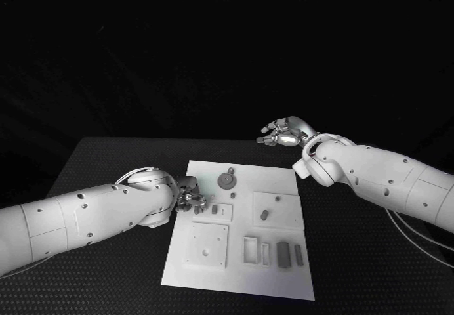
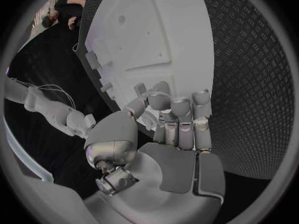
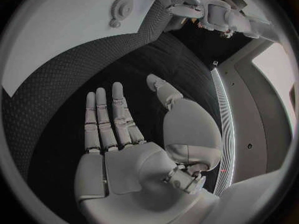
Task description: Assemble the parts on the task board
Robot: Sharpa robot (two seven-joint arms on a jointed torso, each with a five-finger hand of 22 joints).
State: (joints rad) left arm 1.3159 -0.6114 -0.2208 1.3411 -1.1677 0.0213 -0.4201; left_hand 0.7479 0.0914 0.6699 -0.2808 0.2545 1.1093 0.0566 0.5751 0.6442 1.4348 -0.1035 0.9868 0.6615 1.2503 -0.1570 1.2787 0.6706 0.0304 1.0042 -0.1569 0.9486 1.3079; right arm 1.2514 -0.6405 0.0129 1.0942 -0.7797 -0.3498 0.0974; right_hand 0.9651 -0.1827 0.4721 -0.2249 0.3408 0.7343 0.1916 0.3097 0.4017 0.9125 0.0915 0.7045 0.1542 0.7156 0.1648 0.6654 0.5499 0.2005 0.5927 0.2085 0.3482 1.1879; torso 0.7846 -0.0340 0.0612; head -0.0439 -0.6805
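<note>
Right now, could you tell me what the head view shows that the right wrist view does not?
The head view alone takes in the whole white task board with its row of grey bars near the robot, and the left hand at the board's left edge. The right wrist view alone shows the right hand from its palm side, fingers straight and apart, holding nothing, above the black table. Both show the board, the grey gear on it, and both hands.
</note>
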